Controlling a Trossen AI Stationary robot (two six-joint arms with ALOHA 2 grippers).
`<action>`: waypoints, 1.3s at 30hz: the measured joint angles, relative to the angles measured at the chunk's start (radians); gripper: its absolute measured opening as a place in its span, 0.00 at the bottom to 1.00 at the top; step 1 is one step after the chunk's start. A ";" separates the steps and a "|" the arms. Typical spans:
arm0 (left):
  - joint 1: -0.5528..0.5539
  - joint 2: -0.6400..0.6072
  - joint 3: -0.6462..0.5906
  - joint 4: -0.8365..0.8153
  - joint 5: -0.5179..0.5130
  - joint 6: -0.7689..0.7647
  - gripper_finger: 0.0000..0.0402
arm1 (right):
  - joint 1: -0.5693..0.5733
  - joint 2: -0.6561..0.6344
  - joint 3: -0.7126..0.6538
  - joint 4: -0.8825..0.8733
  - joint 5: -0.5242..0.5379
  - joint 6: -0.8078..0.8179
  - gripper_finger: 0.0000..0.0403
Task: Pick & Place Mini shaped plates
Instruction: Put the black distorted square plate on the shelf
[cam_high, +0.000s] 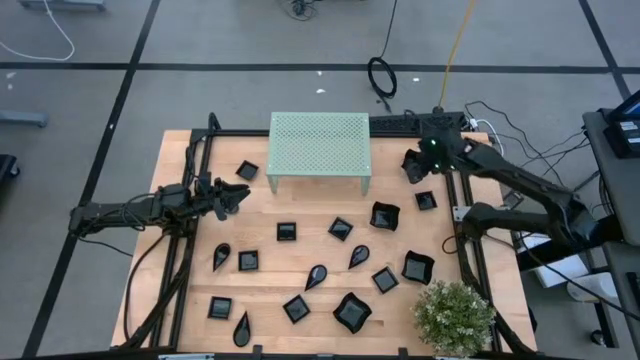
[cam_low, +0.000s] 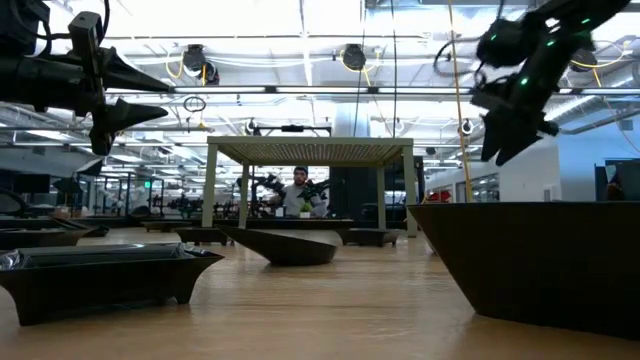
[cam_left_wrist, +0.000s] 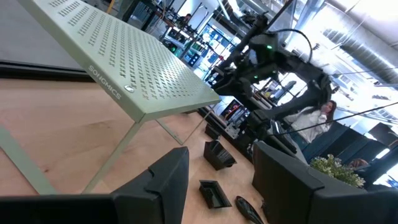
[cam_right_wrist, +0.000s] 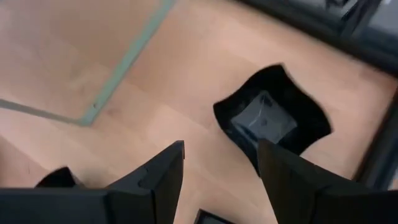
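Observation:
Several small glossy black mini shaped plates lie scattered flat on the wooden table (cam_high: 180, 250), among them a wavy-edged one (cam_high: 384, 215), a square one (cam_high: 287, 232) and a teardrop one (cam_high: 316, 276). My right gripper (cam_high: 412, 168) hangs open above the table's far right, slanting down, beside the pale green perforated stand (cam_high: 320, 145). Its wrist view shows the wavy-edged plate (cam_right_wrist: 273, 118) beyond its open fingers (cam_right_wrist: 221, 180), untouched. My left gripper (cam_high: 238, 196) waits open and level at the table's left, above the wood, and nothing is between its fingers (cam_left_wrist: 221, 180).
The green stand (cam_left_wrist: 124, 68) stands on thin legs at the table's far middle. A potted plant (cam_high: 455, 315) sits at the near right corner. Black frame rails (cam_high: 465, 250) run along the table's left and right sides. A person (cam_low: 300, 190) sits in the room beyond.

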 joint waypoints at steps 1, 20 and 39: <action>0.000 0.000 0.000 0.000 0.000 0.000 0.45 | -0.009 0.035 0.011 -0.006 -0.020 -0.009 0.48; 0.000 0.000 0.000 0.000 0.000 0.000 0.45 | -0.028 0.369 0.033 0.061 0.026 -0.386 0.54; 0.000 0.000 0.000 0.000 0.000 0.000 0.45 | -0.026 0.464 0.033 0.084 0.127 -0.412 0.27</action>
